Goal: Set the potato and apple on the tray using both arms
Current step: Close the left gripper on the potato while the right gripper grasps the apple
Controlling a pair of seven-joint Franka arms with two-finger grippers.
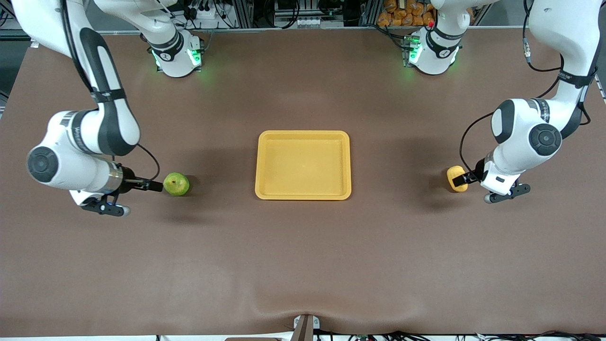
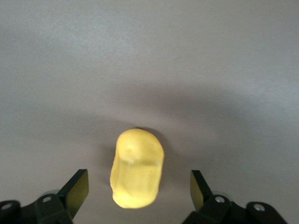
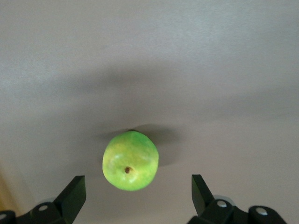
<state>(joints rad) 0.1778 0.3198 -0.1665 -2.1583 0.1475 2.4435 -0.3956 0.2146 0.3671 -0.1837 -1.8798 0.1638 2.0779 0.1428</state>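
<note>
The yellow-orange tray (image 1: 257, 166) lies at the table's middle with nothing in it. The green apple (image 1: 176, 183) rests on the table toward the right arm's end. My right gripper (image 1: 156, 186) is well above the table and open. In the right wrist view the apple (image 3: 130, 160) sits partly between the fingertips (image 3: 74, 192), with a gap on each side of my right gripper (image 3: 138, 192). The yellow potato (image 1: 457, 178) lies toward the left arm's end. My left gripper (image 1: 461, 179) is open above it. The potato (image 2: 137, 173) shows between the fingers (image 2: 78, 187) of my left gripper (image 2: 139, 189), touching neither.
Brown table cover (image 1: 303, 265) stretches bare around the tray. Both robot bases (image 1: 177, 57) stand along the table edge farthest from the front camera, with cables and clutter past them.
</note>
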